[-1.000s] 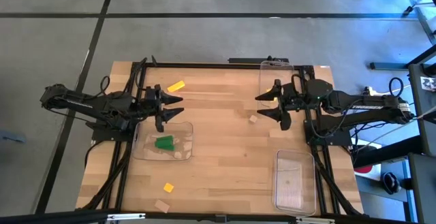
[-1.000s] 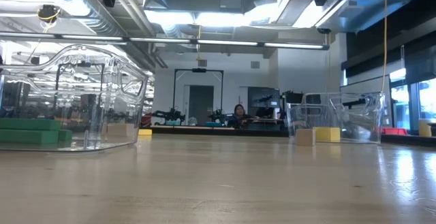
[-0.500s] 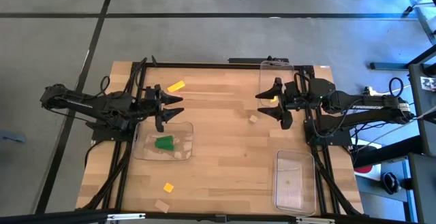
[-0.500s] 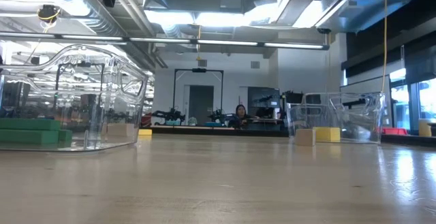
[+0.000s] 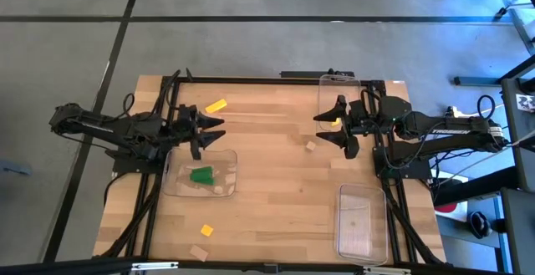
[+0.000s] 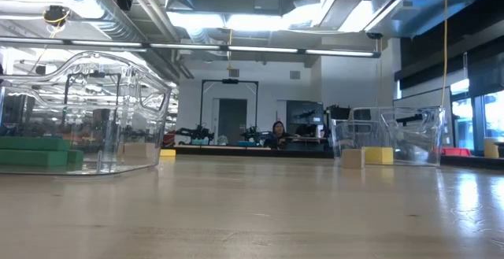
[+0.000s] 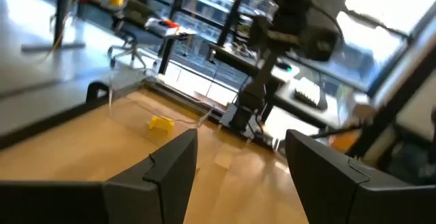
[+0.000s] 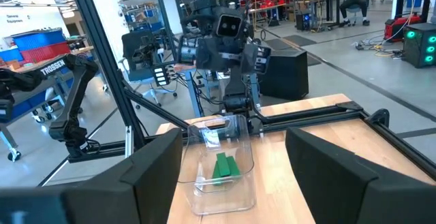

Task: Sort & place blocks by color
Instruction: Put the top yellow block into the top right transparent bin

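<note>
My left gripper (image 5: pixel 211 133) hangs half open and empty above the table (image 5: pixel 276 183), just at the far edge of the clear tray (image 5: pixel 224 168) that holds the green blocks (image 5: pixel 201 175); my right gripper (image 5: pixel 332 129) hangs opposite, spread a little wider and empty, beside the far right tray (image 5: pixel 338 87) with a yellow piece (image 6: pixel 379 155) inside it. Nearest the front edge lie a yellow block (image 5: pixel 206 230) and a tan block (image 5: pixel 198 252), loose on the wood, with a third tray (image 5: pixel 361 240) at the front right. Further in, a small tan block (image 5: pixel 310 146) sits just below my right pincer, and at the far left a long yellow block (image 5: pixel 216 106) lies alone. I judge I am between picks: green is sorted, several yellow and tan pieces remain out. The tan block near my right gripper looks the easiest next; it calls for a long drop, squaring my fingers across its narrow sides before closing.
</note>
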